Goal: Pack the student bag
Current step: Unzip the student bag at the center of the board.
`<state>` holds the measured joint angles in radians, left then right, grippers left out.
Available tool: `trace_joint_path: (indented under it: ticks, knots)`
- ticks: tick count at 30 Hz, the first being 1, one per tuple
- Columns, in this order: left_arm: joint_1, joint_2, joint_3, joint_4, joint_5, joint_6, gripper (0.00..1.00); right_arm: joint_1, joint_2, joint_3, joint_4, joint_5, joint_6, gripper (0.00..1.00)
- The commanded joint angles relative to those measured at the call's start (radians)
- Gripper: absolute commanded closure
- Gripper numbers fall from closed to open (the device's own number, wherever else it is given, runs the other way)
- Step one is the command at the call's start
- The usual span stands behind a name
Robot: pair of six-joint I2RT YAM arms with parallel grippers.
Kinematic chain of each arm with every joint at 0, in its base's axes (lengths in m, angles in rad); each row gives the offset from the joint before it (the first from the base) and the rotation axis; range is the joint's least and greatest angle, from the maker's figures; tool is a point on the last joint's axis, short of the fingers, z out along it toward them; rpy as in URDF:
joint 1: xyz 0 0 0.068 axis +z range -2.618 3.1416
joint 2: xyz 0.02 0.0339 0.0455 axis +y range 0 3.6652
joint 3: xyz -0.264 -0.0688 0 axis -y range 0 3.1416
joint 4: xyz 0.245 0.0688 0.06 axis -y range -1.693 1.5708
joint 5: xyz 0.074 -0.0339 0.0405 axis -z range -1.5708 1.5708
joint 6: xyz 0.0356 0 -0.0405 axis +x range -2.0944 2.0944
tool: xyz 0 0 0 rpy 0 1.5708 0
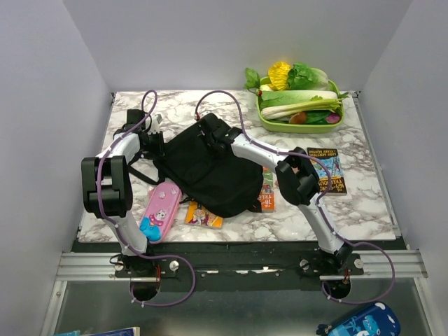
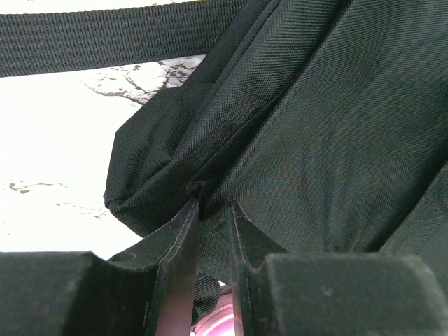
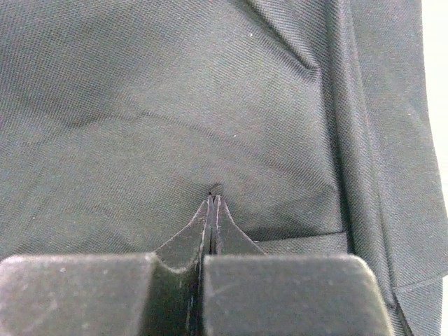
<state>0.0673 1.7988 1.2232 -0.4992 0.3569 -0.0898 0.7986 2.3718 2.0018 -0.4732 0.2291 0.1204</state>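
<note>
Soft, floppy student bag (image 1: pixel 199 175), probably light: take seams or folds (cloth may slip); left pincer (image 2: pixel 213 204) nips its seam, right pincer (image 3: pixel 212 199) clenched on a pucker.

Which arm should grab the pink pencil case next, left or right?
Probably left. The pink pencil case lies beside the left arm, near the left claw at the student bag's edge. The right claw pinches the bag's far top, farther away.

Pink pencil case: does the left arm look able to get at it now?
Probably, once freed. The pink pencil case lies uncovered beside the black backpack, near the left arm, but the left gripper is pinching the backpack's edge and must let go first.
</note>
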Motion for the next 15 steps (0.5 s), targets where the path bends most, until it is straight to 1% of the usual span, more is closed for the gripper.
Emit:
trace_joint_path:
  ticks: [1, 3, 9, 15]
  knots:
    - [-0.015, -0.024, 0.013, -0.041, 0.053, 0.005, 0.7, -0.018, 0.021, 0.005, -0.022, 0.068, -0.033, 0.99]
    - [-0.017, -0.024, 0.012, -0.042, 0.054, 0.007, 0.7, -0.035, 0.012, -0.008, -0.001, 0.075, -0.031, 0.99]
    - [-0.018, -0.021, 0.001, -0.039, 0.059, 0.012, 0.75, -0.049, -0.054, -0.1, 0.106, 0.067, -0.019, 0.99]
    - [-0.032, -0.018, -0.001, -0.036, 0.057, 0.01, 0.77, -0.05, -0.111, -0.144, 0.18, 0.001, 0.056, 0.99]
